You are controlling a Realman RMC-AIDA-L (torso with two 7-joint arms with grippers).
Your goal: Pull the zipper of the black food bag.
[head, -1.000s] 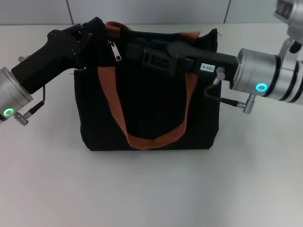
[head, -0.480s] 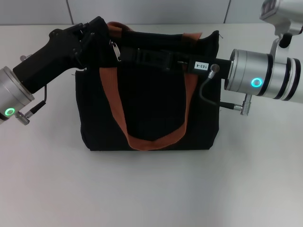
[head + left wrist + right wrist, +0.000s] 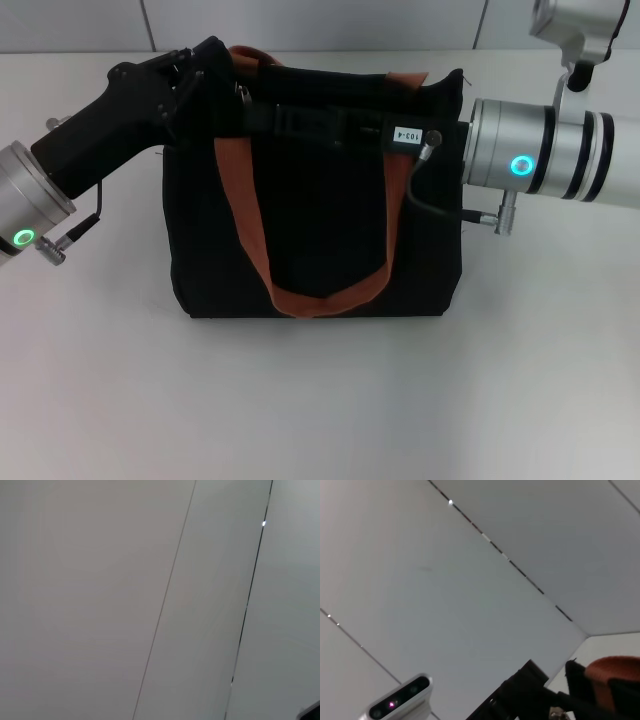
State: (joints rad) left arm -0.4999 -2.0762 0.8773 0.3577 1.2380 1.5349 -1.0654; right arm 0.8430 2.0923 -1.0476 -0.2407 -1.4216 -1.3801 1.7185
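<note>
The black food bag (image 3: 315, 230) stands upright in the middle of the white table, with rust-brown straps (image 3: 320, 295) hanging down its front. The zipper pull (image 3: 240, 93) shows only as a small silver glint at the bag's top left, mostly hidden behind my right gripper. My right gripper (image 3: 252, 116) reaches in from the right along the bag's top edge, and its tip is at the pull. My left gripper (image 3: 210, 65) pinches the bag's top left corner. The right wrist view shows a brown strap (image 3: 615, 672) and a black gripper body (image 3: 520, 695).
The white table (image 3: 320, 400) runs out in front of the bag and to both sides. A grey panelled wall (image 3: 300, 20) stands behind it. The left wrist view shows only wall panels (image 3: 125, 600). A silver camera housing (image 3: 400, 702) appears in the right wrist view.
My right gripper has slid left along the bag's top until its tip reaches the zipper pull, now mostly covering it. The left arm has stayed at the corner.
</note>
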